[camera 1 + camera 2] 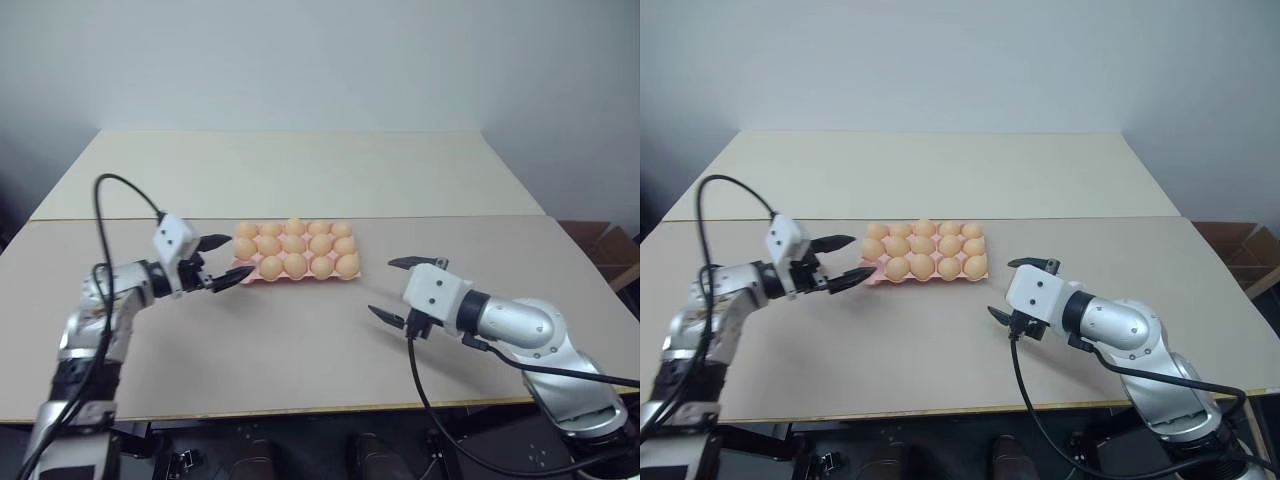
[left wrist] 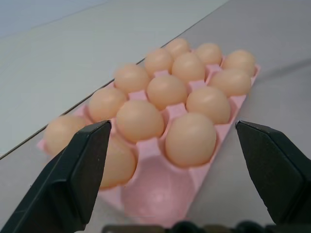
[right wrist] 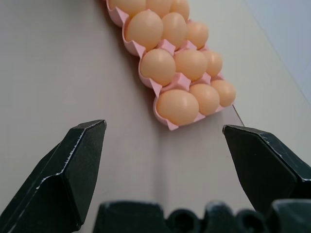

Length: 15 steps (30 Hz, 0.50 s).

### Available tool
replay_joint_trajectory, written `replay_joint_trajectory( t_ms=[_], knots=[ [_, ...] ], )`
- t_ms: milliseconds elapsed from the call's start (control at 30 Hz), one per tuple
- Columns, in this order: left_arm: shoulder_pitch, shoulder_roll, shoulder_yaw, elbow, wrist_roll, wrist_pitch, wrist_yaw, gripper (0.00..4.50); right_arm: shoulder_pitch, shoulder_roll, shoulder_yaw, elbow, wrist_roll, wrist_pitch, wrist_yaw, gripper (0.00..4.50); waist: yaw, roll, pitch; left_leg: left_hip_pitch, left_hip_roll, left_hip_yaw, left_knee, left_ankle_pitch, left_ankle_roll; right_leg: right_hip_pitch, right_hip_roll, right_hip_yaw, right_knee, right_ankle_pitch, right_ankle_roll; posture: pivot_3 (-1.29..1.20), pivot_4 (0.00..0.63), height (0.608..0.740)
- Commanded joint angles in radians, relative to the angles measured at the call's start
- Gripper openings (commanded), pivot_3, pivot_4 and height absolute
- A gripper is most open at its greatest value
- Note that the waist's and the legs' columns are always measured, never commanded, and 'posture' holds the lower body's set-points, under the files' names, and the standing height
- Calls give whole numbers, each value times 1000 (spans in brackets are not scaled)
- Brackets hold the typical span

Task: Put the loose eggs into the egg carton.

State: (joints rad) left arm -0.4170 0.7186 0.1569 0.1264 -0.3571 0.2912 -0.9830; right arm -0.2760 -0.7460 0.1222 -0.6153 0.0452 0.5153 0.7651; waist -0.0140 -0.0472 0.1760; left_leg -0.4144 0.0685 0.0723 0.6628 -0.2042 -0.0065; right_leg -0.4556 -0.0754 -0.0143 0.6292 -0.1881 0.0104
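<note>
Pale desk (image 1: 300, 330), plain wall behind. Left gripper (image 1: 222, 262) at carton's 9 o'clock, jaws spread, holding nothing. Pink carton (image 2: 167, 194) mid-desk, one near-corner cup empty; eggs (image 1: 295, 243) fill rest. Right gripper (image 1: 400, 290) at carton's 4 o'clock, jaws spread. Risk: left jaws swinging inward could nudge carton, jostle eggs.

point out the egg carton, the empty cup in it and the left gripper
egg carton (image 2: 232, 104): left wrist view, bare pink rim along its side.
empty cup (image 2: 154, 191): left wrist view, hollow of the corner cup.
left gripper (image 1: 221, 262): left eye view, midway between its open fingertips.
</note>
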Motion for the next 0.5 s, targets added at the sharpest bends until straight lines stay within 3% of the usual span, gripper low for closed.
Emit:
replay_joint_trajectory(
  t_ms=[33, 267, 500],
  knots=[
    [78, 67, 120, -163, -12, 106, 105, 4438, -23, -38, -52, -42, 65, -11, 66, 4500, -2, 0, 0, 0, 0, 0, 0, 0, 0, 0, 0, 0, 0, 0, 0, 0, 150, 740],
    [254, 123, 249, -402, 10, 448, 330, 4438, -37, -72, -40, -52, 117, 1, 126, 4500, 3, 0, 0, 0, 0, 0, 0, 0, 0, 0, -1, 0, -1, -2, -2, 0, 150, 740],
    [233, 95, 249, -449, 15, 575, 452, 4438, -46, -88, -29, -34, 123, -23, 144, 4500, 14, 0, 0, 1, 0, 0, 0, 0, 0, 0, -1, -1, 0, -4, -6, 0, 150, 740]
  ],
)
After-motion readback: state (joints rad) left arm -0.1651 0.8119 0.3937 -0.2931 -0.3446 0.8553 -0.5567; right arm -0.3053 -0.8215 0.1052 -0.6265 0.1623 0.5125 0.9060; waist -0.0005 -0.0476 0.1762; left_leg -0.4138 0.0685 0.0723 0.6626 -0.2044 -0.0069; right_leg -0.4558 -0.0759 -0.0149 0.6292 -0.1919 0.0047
